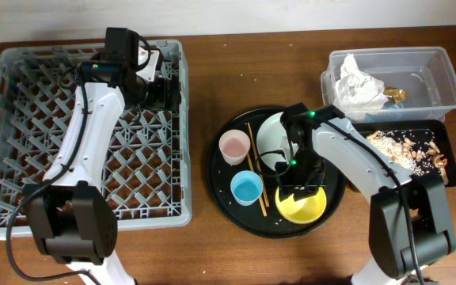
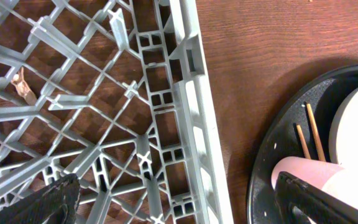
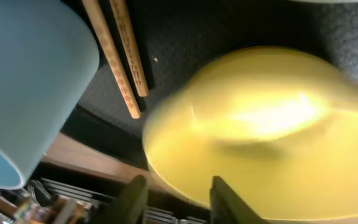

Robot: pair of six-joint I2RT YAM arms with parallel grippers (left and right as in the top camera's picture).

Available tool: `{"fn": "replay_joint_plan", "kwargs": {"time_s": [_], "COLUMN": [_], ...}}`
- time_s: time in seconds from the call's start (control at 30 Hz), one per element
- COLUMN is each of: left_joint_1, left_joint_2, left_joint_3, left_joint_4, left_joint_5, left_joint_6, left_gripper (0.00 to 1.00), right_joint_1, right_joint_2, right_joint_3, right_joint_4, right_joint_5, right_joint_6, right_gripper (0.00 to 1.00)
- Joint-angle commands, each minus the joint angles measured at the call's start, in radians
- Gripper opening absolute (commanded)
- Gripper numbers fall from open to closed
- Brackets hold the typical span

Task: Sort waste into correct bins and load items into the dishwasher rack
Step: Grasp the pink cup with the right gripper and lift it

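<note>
The grey dishwasher rack (image 1: 6, 79) fills the left. My left gripper (image 1: 163, 89) hangs open and empty over its right wall (image 2: 191, 112), fingers wide apart (image 2: 179, 205). The round black tray (image 1: 220, 190) holds the pink cup (image 1: 234, 146), blue cup (image 1: 246, 188), pale plate (image 1: 269, 142), chopsticks (image 1: 257, 170) and yellow bowl (image 1: 303, 207). My right gripper (image 1: 298, 188) is open, its fingers (image 3: 179, 199) either side of the bowl's rim (image 3: 266, 124), with a gap showing. The blue cup (image 3: 30, 81) and chopsticks (image 3: 120, 56) lie beside it.
The clear tub (image 1: 442, 79) at the back right holds the white napkin (image 1: 356, 83) and a brown wrapper (image 1: 396, 93). The shallow black tray (image 1: 442, 134) in front of it holds food scraps (image 1: 394, 146). Bare wooden table lies between rack and round tray.
</note>
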Motion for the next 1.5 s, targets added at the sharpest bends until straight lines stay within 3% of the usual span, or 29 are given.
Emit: {"fn": "replay_joint_plan", "kwargs": {"time_s": [0.0,0.07,0.1,0.17,0.23,0.37,0.43,0.5,0.67,0.9,0.97,1.03,1.1,1.23,1.27,1.4,1.47], "left_joint_1": [0.006,0.004,0.001,-0.015,-0.048,-0.087,-0.085,-0.015,0.111,0.111,0.111,0.111,0.111,0.111,0.111,0.111,0.111], "left_joint_2": [-0.023,-0.023,-0.023,-0.023,-0.023,-0.023,-0.023,-0.024,-0.025,-0.025,-0.025,-0.025,-0.025,-0.025,-0.025,-0.025,-0.025], "left_joint_3": [0.016,0.016,0.016,0.016,0.016,0.016,0.016,0.054,0.101,0.101,0.101,0.101,0.101,0.101,0.101,0.101,0.101], "left_joint_4": [0.002,0.000,-0.006,-0.018,-0.036,-0.078,-0.080,-0.092,-0.119,-0.118,-0.119,-0.122,-0.122,-0.122,-0.122,-0.122,-0.122], "left_joint_5": [0.001,0.036,0.087,0.143,0.174,0.240,0.278,0.292,0.338,0.337,0.337,0.337,0.338,0.337,0.337,0.337,0.338], "left_joint_6": [0.001,0.001,0.000,-0.004,-0.045,-0.137,-0.150,-0.156,-0.156,-0.155,-0.156,-0.155,-0.156,-0.155,-0.155,-0.155,-0.156], "left_gripper": [0.99,0.99,0.99,0.98,0.92,0.73,0.73,0.73,0.74,0.75,0.75,0.76,0.83,0.87,0.92,0.93,0.93], "right_joint_1": [0.004,-0.001,-0.013,-0.039,-0.075,-0.089,-0.074,-0.037,0.030,0.059,0.058,0.045,0.016,0.007,0.019,0.086,0.106], "right_joint_2": [-0.026,-0.033,-0.033,-0.033,-0.033,-0.025,-0.014,0.045,0.186,0.275,0.275,0.272,0.270,0.270,0.271,0.275,0.276], "right_joint_3": [0.053,0.161,0.236,0.314,0.370,0.375,0.375,0.375,0.375,0.375,0.375,0.399,0.497,0.632,0.629,0.505,0.430], "right_joint_4": [-0.005,-0.014,-0.021,-0.010,0.026,0.147,0.231,0.335,0.360,0.377,0.374,0.358,0.273,0.158,0.129,0.157,0.214], "right_joint_5": [0.005,0.006,0.010,0.009,0.008,0.005,0.010,0.040,0.042,0.042,0.041,0.026,0.027,0.028,0.031,0.108,0.120], "right_joint_6": [0.011,0.008,0.008,0.008,0.009,0.024,0.036,0.072,0.075,0.090,0.090,0.090,0.065,-0.022,-0.047,-0.072,-0.063], "right_gripper": [0.37,0.38,0.43,0.72,0.73,0.72,0.67,0.44,0.37,0.22,0.22,0.40,0.44,0.46,0.46,0.44,0.36]}}
